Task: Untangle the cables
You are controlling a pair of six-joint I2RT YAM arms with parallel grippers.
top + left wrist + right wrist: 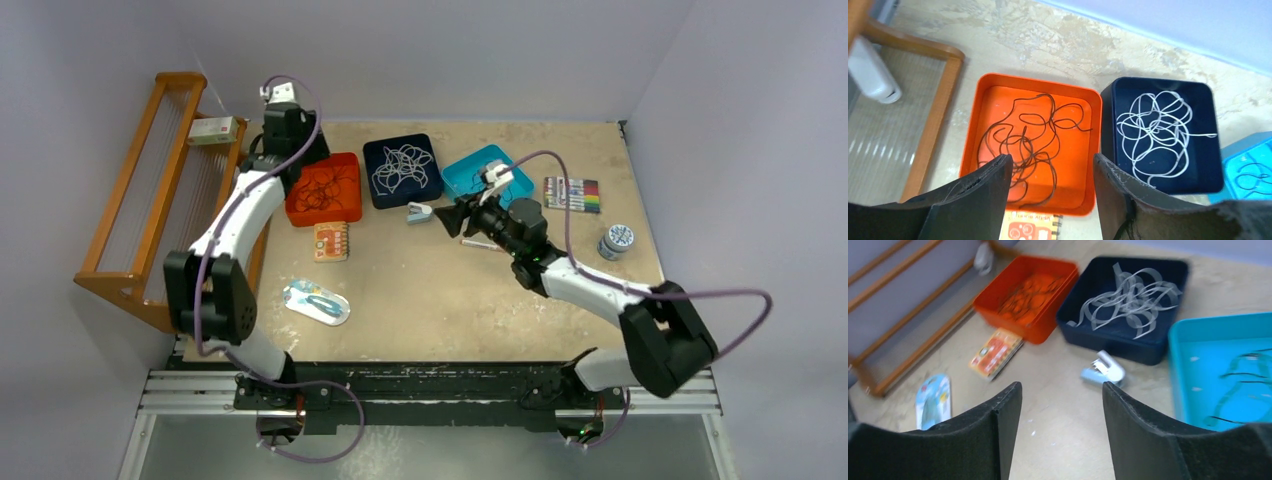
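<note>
The cables lie in three trays along the back of the table. A dark brown cable (1025, 140) is tangled in the orange tray (1038, 80). A white cable (1153, 130) is heaped in the navy tray (1108, 125). A thin black cable (1243, 390) lies in the teal tray (1178, 355). My left gripper (1052, 157) hangs open above the orange tray's far edge, holding nothing. My right gripper (1062, 385) is open over bare table in front of the navy and teal trays, with nothing between its fingers. From above, the left gripper (305, 155) and right gripper (450, 215) stand well apart.
A wooden rack (130, 200) with a white box (213, 130) lines the left edge. On the table are an orange notebook (331, 241), a light-blue stapler (419, 212), a blue packet (316, 302), a marker set (572, 194), a small jar (616, 241) and a pen (480, 243).
</note>
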